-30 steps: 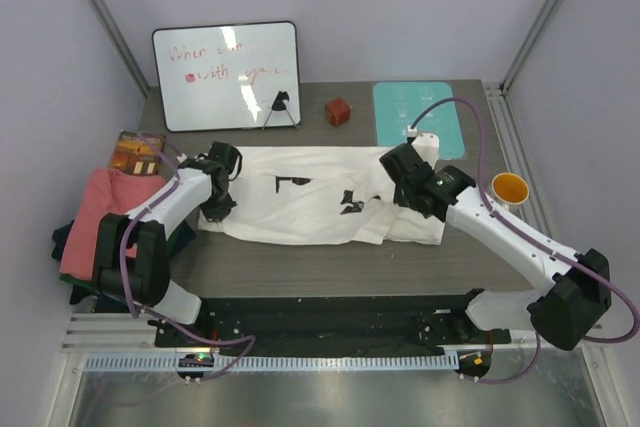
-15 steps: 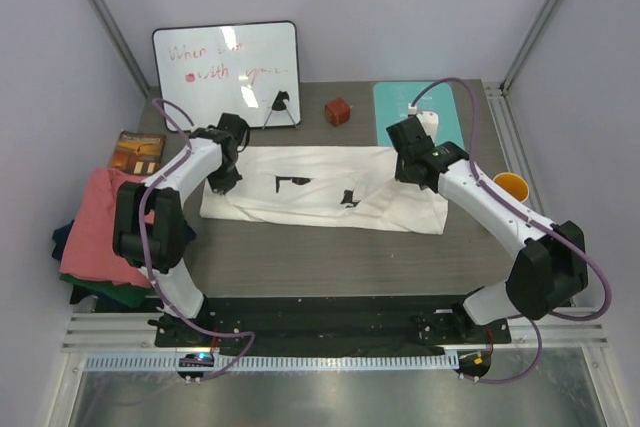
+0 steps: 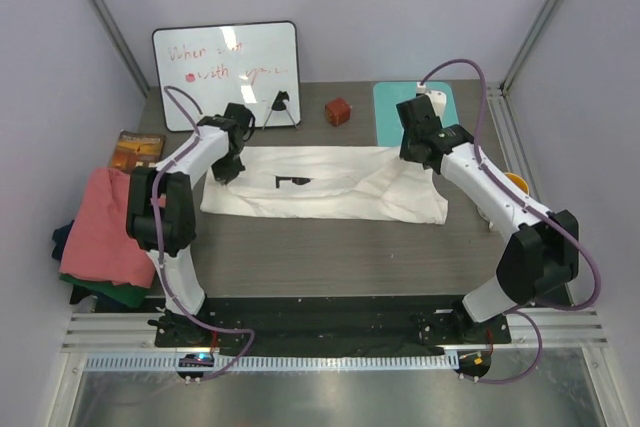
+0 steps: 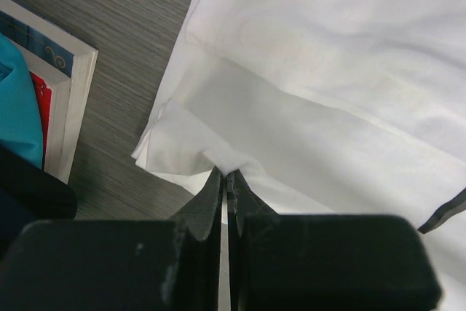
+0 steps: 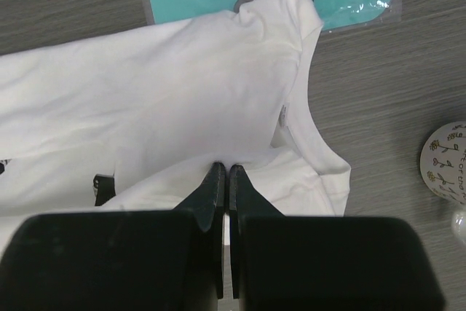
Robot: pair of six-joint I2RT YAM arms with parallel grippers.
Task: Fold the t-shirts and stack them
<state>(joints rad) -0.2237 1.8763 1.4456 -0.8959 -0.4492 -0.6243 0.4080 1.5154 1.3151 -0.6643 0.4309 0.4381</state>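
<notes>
The large white t-shirt (image 3: 320, 192) lies folded lengthwise across the middle of the table, a black print on it. My left gripper (image 3: 232, 162) is shut on the shirt's left edge; the left wrist view shows the jaws pinching a fold of white cloth (image 4: 218, 158). My right gripper (image 3: 418, 152) is shut on the shirt's right part, pinching white cloth (image 5: 218, 107) near the collar. A salmon-pink shirt (image 3: 100, 227) lies on top of dark green (image 3: 115, 295) and navy (image 3: 62, 239) ones at the left table edge.
A whiteboard (image 3: 226, 75) stands at the back left, a small red-brown block (image 3: 338, 111) beside it. The teal mat (image 3: 395, 112) lies at the back right under the shirt's corner. A book (image 3: 135, 152) lies at the left; a yellow cup (image 3: 515, 187) at the right.
Both grippers have carried the shirt's near edge away from me, folding it over toward the back. The shirt now lies flatter and narrower.
</notes>
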